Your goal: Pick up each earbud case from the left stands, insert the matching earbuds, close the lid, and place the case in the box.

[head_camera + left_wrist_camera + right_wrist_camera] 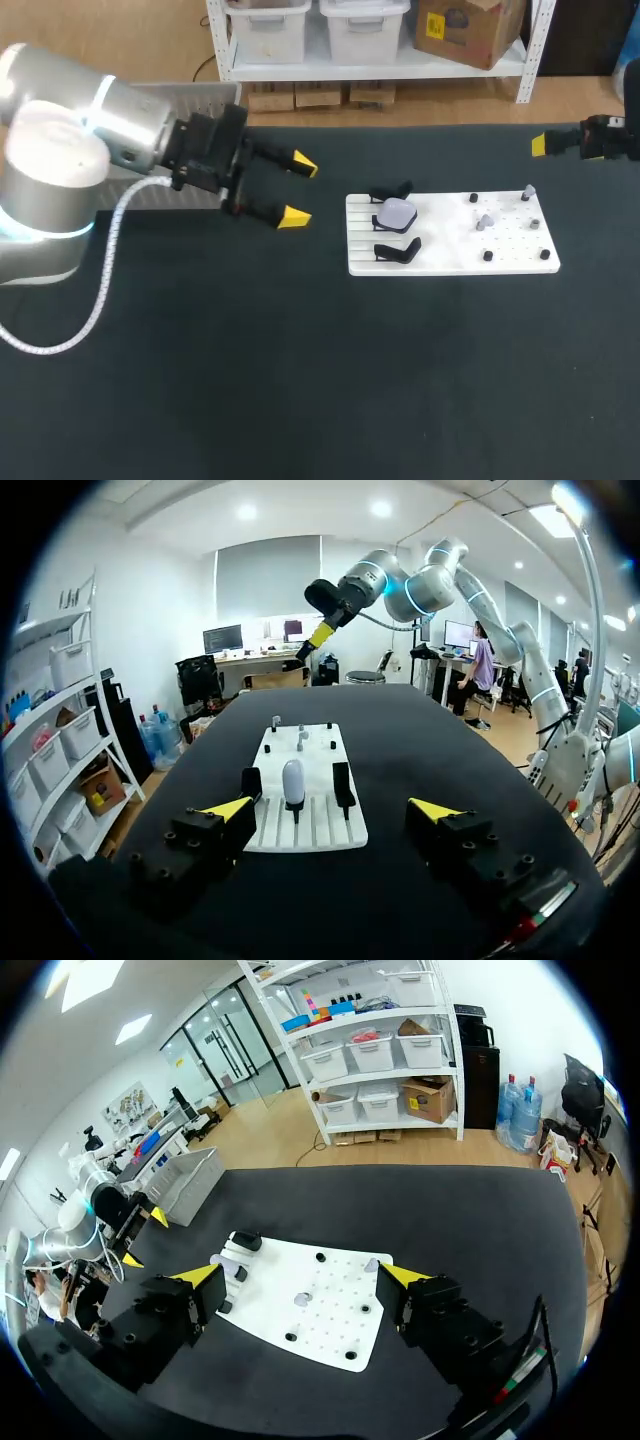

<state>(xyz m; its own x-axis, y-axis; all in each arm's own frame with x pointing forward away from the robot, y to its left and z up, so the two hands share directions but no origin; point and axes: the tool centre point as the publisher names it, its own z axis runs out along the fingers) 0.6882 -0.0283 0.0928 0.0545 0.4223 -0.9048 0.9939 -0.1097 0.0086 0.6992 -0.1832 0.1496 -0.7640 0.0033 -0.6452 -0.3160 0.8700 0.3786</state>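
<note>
A white pegboard [450, 262] lies right of the table's middle. On its left end a pale lavender earbud case [396, 214] rests on a stand between two bare black stands [397, 251]. Two small grey earbuds [485, 222] sit on pegs on the board's right half. My left gripper [298, 190] hovers open just left of the board, and its own view has the case [293, 780] straight ahead of its fingers. My right gripper [302, 1276] is open above the table's far right, looking down on the board [330, 1330]. Only one yellow tip of it shows fully in the head view.
A pale ribbed box [190, 97] stands at the table's far left edge, partly behind my left arm, and shows as a grey bin [190, 1175] in the right wrist view. Several short black pegs [488, 256] stand on the board's right half. Dark tabletop [320, 380] spreads around the board.
</note>
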